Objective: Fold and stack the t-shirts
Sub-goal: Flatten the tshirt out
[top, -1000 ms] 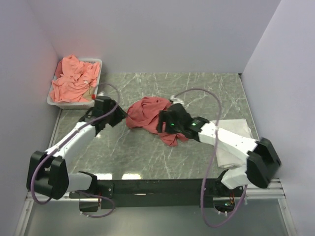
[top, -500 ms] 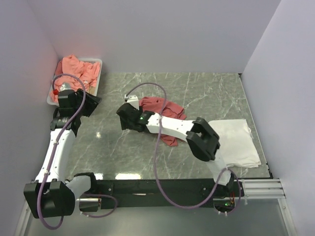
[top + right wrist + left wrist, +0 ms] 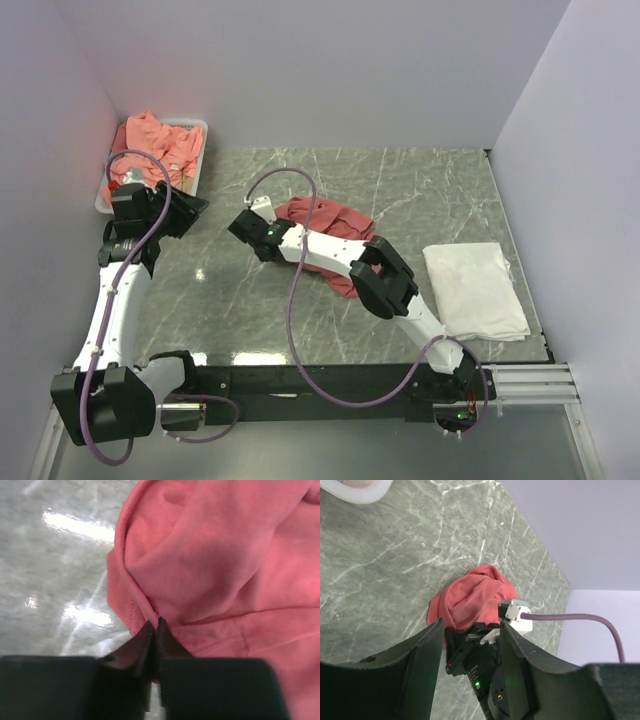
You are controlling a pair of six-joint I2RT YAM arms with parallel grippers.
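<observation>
Over the last second the left gripper (image 3: pixel 190 205) pulled away from the crumpled red t-shirt (image 3: pixel 325 215) in the middle of the table (image 3: pixel 400 190). It swung back to the left, ending just beside the white tray (image 3: pixel 205 140) with its jaws apart and empty. The right gripper (image 3: pixel 248 224) moved from the near right part of the heap across to its left edge, where its jaws sat closed on the hem. As the right arm stretched leftward, its elbow cleared the white folded garment (image 3: pixel 475 290), which then lay fully uncovered. The red heap itself looked flatter and narrower on its left side than before.
</observation>
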